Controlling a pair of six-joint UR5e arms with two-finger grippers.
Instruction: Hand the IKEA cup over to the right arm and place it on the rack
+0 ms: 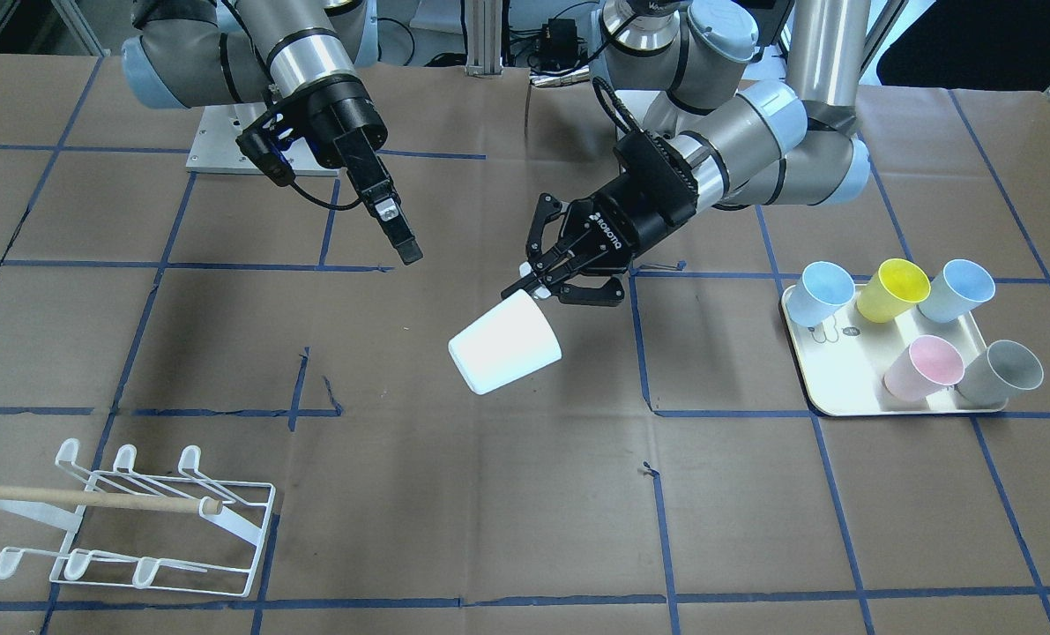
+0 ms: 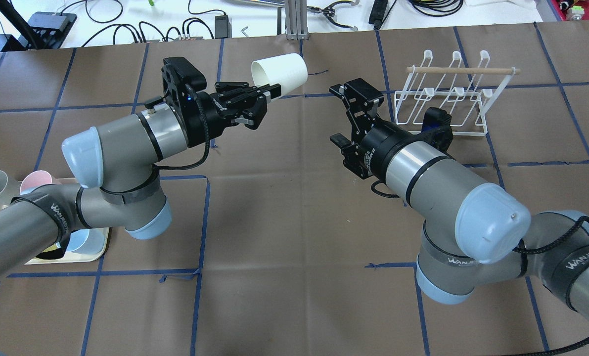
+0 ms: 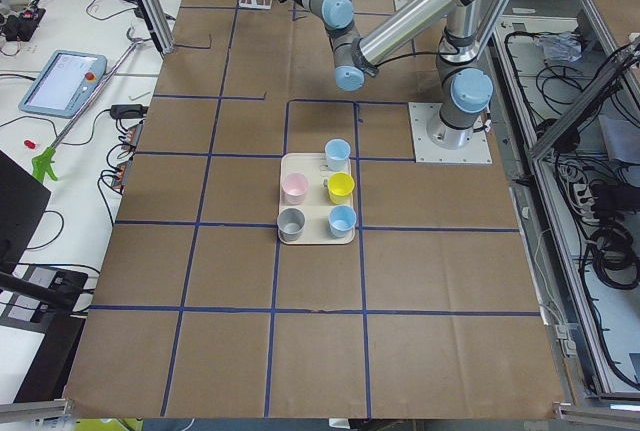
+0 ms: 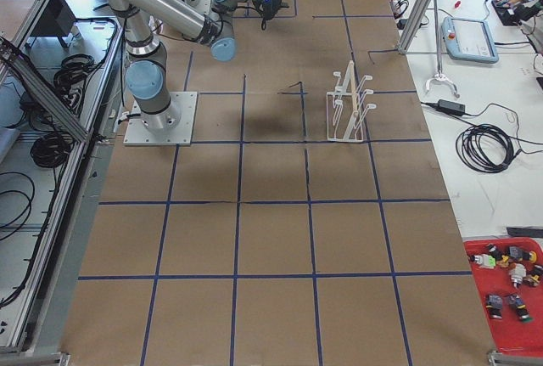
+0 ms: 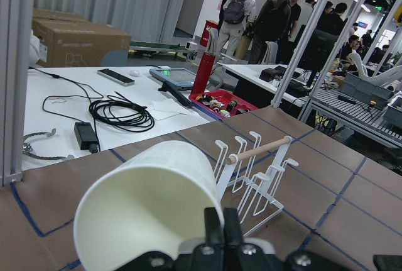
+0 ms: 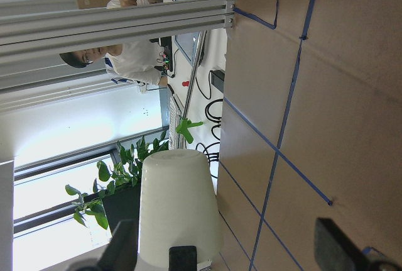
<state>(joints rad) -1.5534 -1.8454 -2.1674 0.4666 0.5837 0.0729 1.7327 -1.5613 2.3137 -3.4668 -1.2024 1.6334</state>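
Observation:
The white IKEA cup [image 1: 505, 342] lies tilted in the air over the table's middle, held by its rim. My left gripper [image 1: 532, 284] is shut on that rim; it also shows in the overhead view [image 2: 273, 91] with the cup [image 2: 279, 74]. The right arm's gripper [image 2: 339, 116] is open and empty, a short way from the cup with a gap between. In the right wrist view the cup [image 6: 179, 205] stands ahead between the spread fingers [image 6: 122, 246]. The white wire rack [image 1: 137, 520] with its wooden rod stands empty on the table, beyond the right gripper [image 2: 442, 99].
A cream tray [image 1: 820, 388] with several coloured cups sits on the left arm's side of the table. Brown paper with blue tape lines covers the table. Cables and a pendant lie past the far edge. People stand in the background of the left wrist view.

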